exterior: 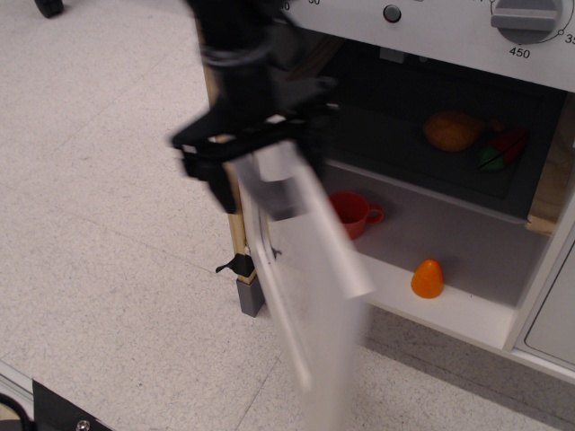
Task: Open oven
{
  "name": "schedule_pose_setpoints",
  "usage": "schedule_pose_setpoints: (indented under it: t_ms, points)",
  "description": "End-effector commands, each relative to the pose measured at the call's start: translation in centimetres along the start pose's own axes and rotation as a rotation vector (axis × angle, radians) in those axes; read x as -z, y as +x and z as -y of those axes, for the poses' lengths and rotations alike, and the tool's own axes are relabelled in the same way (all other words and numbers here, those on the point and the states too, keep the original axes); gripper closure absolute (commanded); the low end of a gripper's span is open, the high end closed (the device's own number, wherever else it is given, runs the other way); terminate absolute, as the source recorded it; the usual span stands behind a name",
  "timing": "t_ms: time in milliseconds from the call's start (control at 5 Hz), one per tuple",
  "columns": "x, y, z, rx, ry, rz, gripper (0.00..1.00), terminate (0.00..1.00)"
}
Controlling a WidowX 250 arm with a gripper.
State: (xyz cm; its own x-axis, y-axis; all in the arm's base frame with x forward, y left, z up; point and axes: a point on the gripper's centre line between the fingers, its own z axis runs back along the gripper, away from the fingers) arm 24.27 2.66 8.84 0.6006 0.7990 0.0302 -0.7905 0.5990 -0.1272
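Two toys, a red cup [352, 213] and an orange piece [428, 279], sit on the oven's bottom shelf; the hand's [247, 166] grip is too blurred to tell.

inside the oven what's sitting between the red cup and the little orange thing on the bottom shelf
Nothing: in the only view, observation.image, the grey shelf floor of the oven is bare between the red cup and the orange piece.

This is looking like a lab test corner, not a real kitchen: a toy oven [449, 135] is standing on speckled tile floor [99, 224], filling the upper right of the frame, with toy food [454, 130] lying inside.
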Motion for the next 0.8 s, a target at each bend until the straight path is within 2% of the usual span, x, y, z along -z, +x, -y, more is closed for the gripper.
schedule_pose_setpoints:
  t_ms: [0, 200, 400, 600]
  points:
    - [-1.5, 5.3, -4.2, 0.107, 0.059, 0.086, 0.00, 0.00]
    - [-1.5, 6.6, -5.5, 0.249, 0.071, 0.100, 0.00, 0.00]
    - [-2.2, 7.0, -5.9, 0.320, 0.063, 0.081, 0.00, 0.00]
    - [-2.9, 7.4, -5.9, 0.368, 0.071, 0.083, 0.00, 1.00]
